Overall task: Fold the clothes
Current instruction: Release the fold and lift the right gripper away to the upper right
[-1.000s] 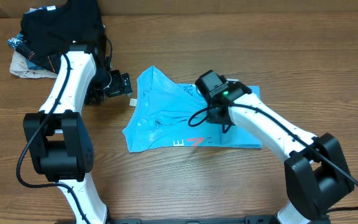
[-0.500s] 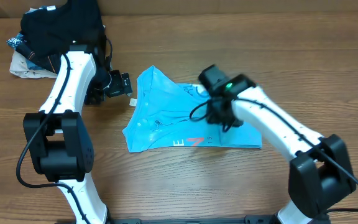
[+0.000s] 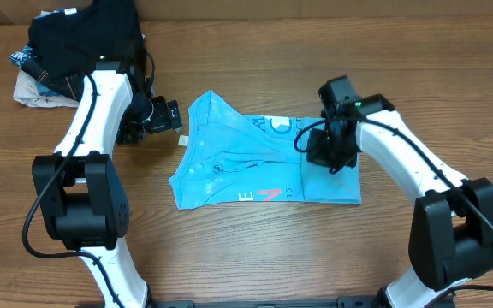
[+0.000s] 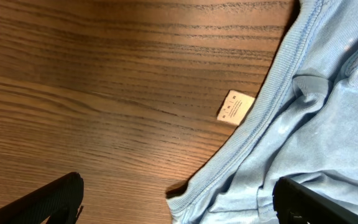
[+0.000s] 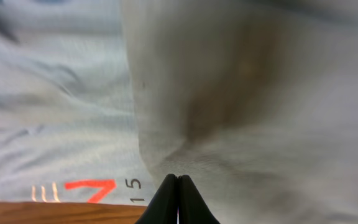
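Observation:
The clothes, a sky-blue T-shirt (image 3: 246, 167), lie roughly flat mid-table with red and white lettering (image 3: 268, 195) near the front hem. My right gripper (image 3: 330, 161) is over the shirt's right part. In the right wrist view its jaws (image 5: 178, 178) are pressed together with the tips down at the shaded cloth (image 5: 241, 112), and I see no fabric between them. My left gripper (image 3: 169, 116) hovers wide open at the shirt's left edge. In the left wrist view the ribbed edge (image 4: 253, 134) runs between its fingers (image 4: 48, 200), beside a small white tag (image 4: 235, 107).
A pile of black and dark garments (image 3: 84, 38) sits at the back left corner on a pale cloth (image 3: 34, 89). Bare wooden table (image 3: 246, 248) lies in front of the shirt and to its right.
My right gripper has stayed over the shirt's right part and closed. A white print near the collar is now uncovered. The left arm has not moved.

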`<state>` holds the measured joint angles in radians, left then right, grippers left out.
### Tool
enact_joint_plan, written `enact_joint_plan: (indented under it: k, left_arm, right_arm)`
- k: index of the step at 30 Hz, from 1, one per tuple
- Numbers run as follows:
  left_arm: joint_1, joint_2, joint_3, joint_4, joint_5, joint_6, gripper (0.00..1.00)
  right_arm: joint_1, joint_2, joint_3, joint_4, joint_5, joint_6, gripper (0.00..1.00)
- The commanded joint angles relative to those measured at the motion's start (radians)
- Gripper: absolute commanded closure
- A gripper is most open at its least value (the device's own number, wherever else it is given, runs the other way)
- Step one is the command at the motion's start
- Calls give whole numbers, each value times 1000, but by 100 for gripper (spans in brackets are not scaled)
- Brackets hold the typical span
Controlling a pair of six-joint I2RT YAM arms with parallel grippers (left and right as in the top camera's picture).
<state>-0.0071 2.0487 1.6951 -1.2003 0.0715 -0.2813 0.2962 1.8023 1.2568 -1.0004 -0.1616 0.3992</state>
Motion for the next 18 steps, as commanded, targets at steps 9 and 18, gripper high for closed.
enact_joint_plan:
  k: [9, 18]
  left_arm:
    - [-6, 5, 8, -3, 8, -7, 0]
    - [-6, 5, 8, -3, 7, -6, 0]
  right_arm:
    - [-3, -5, -173, 84, -79, -8, 96]
    - [-20, -31, 0, -16, -75, 19, 96]
